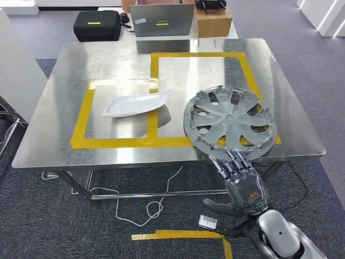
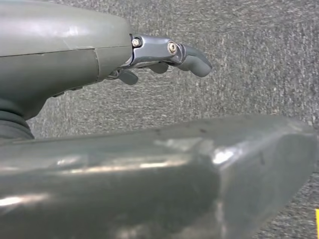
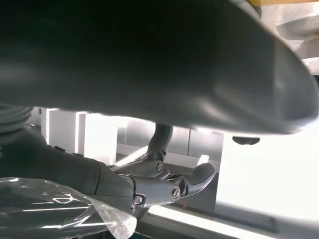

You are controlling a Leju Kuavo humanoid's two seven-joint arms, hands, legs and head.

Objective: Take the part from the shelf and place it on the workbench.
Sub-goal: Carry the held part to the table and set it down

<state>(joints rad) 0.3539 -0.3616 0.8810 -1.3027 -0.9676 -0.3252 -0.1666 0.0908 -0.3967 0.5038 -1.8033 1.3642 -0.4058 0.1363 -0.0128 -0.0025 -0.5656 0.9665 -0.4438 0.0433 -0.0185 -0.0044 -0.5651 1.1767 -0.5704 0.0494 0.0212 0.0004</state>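
Hubcap (image 1: 229,118) lies flat on the workbench (image 1: 53,135), at its near right part, overlapping the yellow tape (image 1: 122,142) that outlines two boxes there; its near rim reaches just to the workbench's front edge. The right hand (image 1: 240,181) sits directly in front of that near rim, below the workbench edge, fingers (image 1: 229,162) stretched forward and a little apart, their tips at or just under the rim; whether they touch it I cannot tell. It holds nothing that I can see, so I judge it apart and free. So the hubcap lies straight ahead of and slightly above the right hand, the nearer hand by far. Being round, it has no long axis to speak of.

In the left wrist view the left hand (image 2: 165,52) hangs over grey carpet, fingers loosely extended, empty.

A white curved part (image 1: 136,103) rests mostly inside the left tape box, its right end across the middle tape, well apart from the hubcap.

The placing looks done; what is left, I judge, is drawing the right hand clear without dragging the rim off the edge
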